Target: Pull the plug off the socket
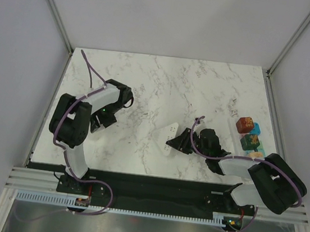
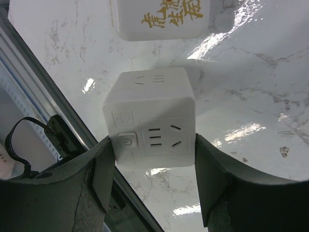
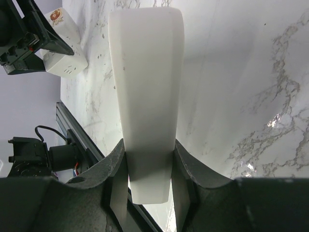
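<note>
From above, the left hand (image 1: 100,120) sits low over the marble counter (image 1: 164,83). The socket (image 2: 149,116) it holds is hidden under that arm in this view. The plug (image 1: 167,137), a white wedge-shaped piece, is well to the right of the socket, at the tip of the right hand (image 1: 178,141). Open counter lies between the two. A row of coloured blocks (image 1: 249,134) stands farther right of the socket, beyond the plug.

In the left wrist view, the socket is a white cube with a power button and pin slots on its near face. The left hand's two fingers press against its opposite sides, so that hand is closed on the socket. No plug sits in any face that shows. Just beyond the socket lies a white box (image 2: 161,19) with gold lettering.

In the right wrist view, the right hand's fingers clamp the near end of the plug, whose long white body points away over the counter. The socket shows small and far off at upper left, clearly apart from the plug. I cannot tell whether the plug rests on the counter or hangs just above it.

Judged from this, the pull itself looks done, since plug and socket are separated. At most, setting the pieces down and letting go remains.
</note>
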Robot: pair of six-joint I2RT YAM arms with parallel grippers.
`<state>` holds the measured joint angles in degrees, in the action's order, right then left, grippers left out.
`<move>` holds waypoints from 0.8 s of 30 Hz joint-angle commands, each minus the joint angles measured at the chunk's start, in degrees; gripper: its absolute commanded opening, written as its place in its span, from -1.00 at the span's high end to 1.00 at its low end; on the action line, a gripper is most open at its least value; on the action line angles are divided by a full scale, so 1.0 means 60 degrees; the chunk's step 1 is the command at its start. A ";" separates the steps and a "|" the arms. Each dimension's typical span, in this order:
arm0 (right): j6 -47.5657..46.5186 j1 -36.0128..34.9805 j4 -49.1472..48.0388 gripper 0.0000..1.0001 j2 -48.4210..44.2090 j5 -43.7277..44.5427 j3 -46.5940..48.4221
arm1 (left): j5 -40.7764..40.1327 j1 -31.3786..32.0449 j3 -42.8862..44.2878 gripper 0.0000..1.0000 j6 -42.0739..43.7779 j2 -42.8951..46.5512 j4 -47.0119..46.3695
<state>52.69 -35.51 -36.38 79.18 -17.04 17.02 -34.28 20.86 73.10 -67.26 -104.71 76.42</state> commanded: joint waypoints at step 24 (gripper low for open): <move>-0.0387 0.0058 0.0966 1.00 0.0280 0.0452 -0.0155 | -0.0337 -0.0064 0.0312 -0.79 0.0107 0.0458 0.1384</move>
<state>52.49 -35.51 -36.82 79.31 -17.08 16.84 -35.64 20.73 73.17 -67.26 -104.95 77.19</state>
